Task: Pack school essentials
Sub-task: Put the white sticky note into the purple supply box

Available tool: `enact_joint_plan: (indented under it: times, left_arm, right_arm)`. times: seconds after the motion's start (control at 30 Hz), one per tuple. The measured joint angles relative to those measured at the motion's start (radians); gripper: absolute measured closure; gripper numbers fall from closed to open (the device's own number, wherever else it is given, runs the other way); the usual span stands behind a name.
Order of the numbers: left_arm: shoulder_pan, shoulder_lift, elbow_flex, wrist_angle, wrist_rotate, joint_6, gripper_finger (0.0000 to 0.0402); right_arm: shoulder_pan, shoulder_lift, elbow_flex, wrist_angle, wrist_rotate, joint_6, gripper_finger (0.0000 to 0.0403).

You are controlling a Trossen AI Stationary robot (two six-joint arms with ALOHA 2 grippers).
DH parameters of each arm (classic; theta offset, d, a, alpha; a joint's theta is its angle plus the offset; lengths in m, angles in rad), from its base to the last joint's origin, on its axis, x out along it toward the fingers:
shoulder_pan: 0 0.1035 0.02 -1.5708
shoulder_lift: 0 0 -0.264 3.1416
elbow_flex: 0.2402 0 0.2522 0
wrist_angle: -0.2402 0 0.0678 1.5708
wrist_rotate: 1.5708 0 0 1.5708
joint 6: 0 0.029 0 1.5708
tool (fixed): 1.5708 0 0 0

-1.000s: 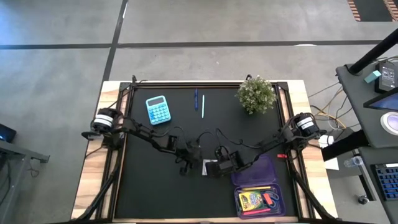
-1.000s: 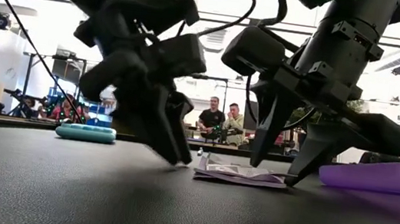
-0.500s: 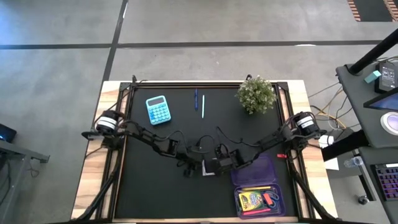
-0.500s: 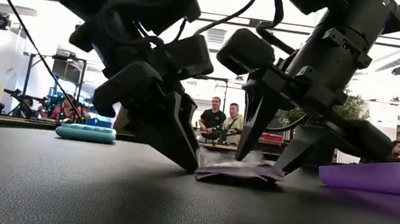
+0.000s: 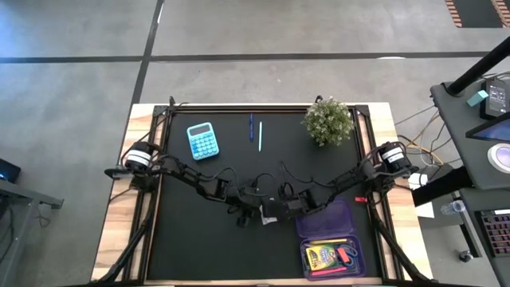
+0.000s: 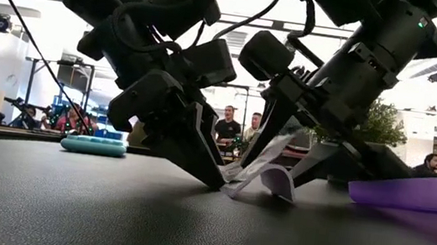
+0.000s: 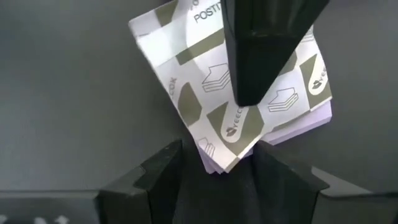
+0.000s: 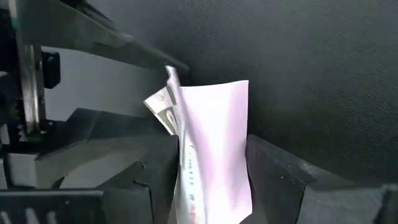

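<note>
Sticky-note packet (image 6: 261, 172) stood tipped up on one edge near the middle of the black table (image 5: 199, 247), just beside the purple case (image 5: 335, 219), lifted off the mat at one side and bent in a curve. It looked to be held that way because a flat, thin packet gives fingers nothing to catch; one arm propped it while the other took hold.

In the low view the left gripper (image 6: 197, 158) pressed its fingertips down at the packet's lower edge, probably acting as a stop so the packet could not slide. Its wrist view showed the printed wrapper (image 7: 230, 87) directly ahead, with one corner lying between the two dark fingers, which stood apart and did not visibly pinch it.

The right gripper (image 8: 211, 174) had the packet between its fingers, the lilac sheet (image 8: 214, 143) rising from the gap, so it seemed closed on the packet and carrying the raised side.

The crayon box (image 5: 322, 257) and scissors (image 5: 346, 257) already lay in the case's tray. Two pens (image 5: 255, 131) and a blue calculator (image 5: 202, 140) remained at the far side of the table, near the potted plant (image 5: 327, 121).
</note>
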Motion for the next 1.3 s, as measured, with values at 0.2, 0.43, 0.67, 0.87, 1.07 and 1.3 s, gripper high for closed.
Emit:
enact_joint_plan:
  times: [0.2,0.43,0.67,0.87,1.07,1.3]
  left_arm:
    - [0.001,0.003,-0.002,0.037,-0.019,0.0,0.0217]
    - [0.004,0.003,0.003,0.043,-0.05,0.003,0.0217]
    - [0.011,0.003,0.003,0.043,-0.05,0.002,0.0217]
    - [0.011,0.003,0.003,0.036,-0.048,-0.001,0.0217]
    - [0.012,-0.001,0.003,0.012,-0.048,-0.008,0.0217]
    - [0.012,-0.007,0.003,-0.008,-0.048,-0.009,0.0217]
  right_arm:
    - [-0.008,0.001,-0.003,0.009,-0.004,-0.016,0.0225]
    - [-0.009,0.001,-0.003,0.004,-0.005,-0.025,0.0227]
    - [-0.009,0.001,-0.003,-0.001,-0.001,-0.025,0.0293]
    - [-0.009,0.0,-0.004,0.0,0.007,-0.033,0.0357]
    - [-0.009,-0.047,-0.007,-0.018,-0.008,-0.069,0.0364]
    - [0.006,-0.165,-0.007,-0.127,-0.021,-0.105,0.036]
